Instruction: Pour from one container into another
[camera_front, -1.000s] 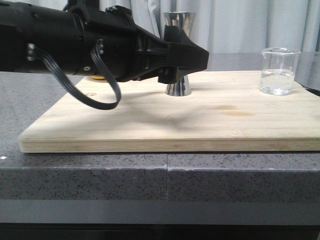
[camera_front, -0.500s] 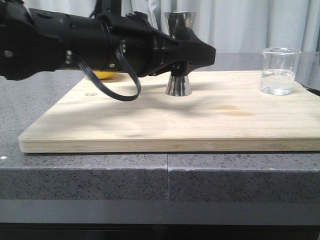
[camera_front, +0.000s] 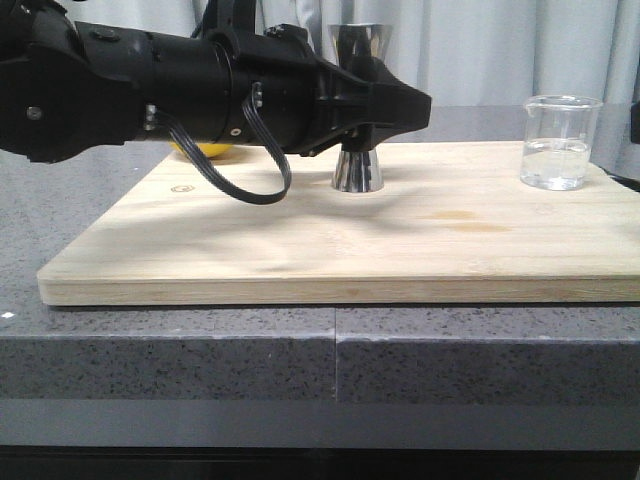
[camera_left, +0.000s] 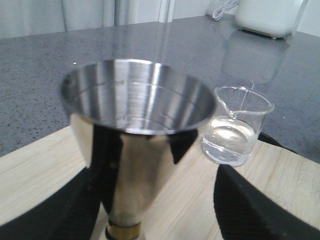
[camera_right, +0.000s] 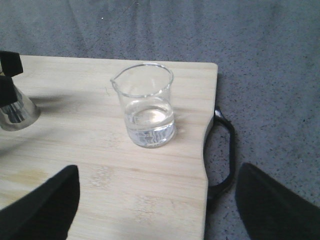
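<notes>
A: Grey speckled stone made up the counter (camera_front: 200, 350), and on it lay the pale bamboo board (camera_front: 300, 250), smooth and fine-grained, with a dark handle at its edge.

B: And the arms?

A: The left claw (camera_front: 375, 105) reached across the board to the steel jigger (camera_front: 356, 110), one finger either side of the narrow waist. Whether the fingers actually pressed on the metal, I couldn't tell; the wrist view showed them flanking it, nothing more. The right claw (camera_right: 150, 210) hung spread wide, short of the glass beaker (camera_right: 147, 106) and not touching it.

B: So which step was that?

A: Bracing the receiver, I'd judge. Pouring hadn't begun. Next the right claw would need to advance, close round the beaker, lift it and tip the lip over the jigger's mouth.

B: Where did those two stand?

A: The jigger stood upright on the board; the beaker stood well apart from it, near the handle edge, roughly half full of clear liquid.

B: Textures?

A: Mirror-bright hourglass cones joined by a gold band; a thin, clear cylinder with a small spout.
</notes>
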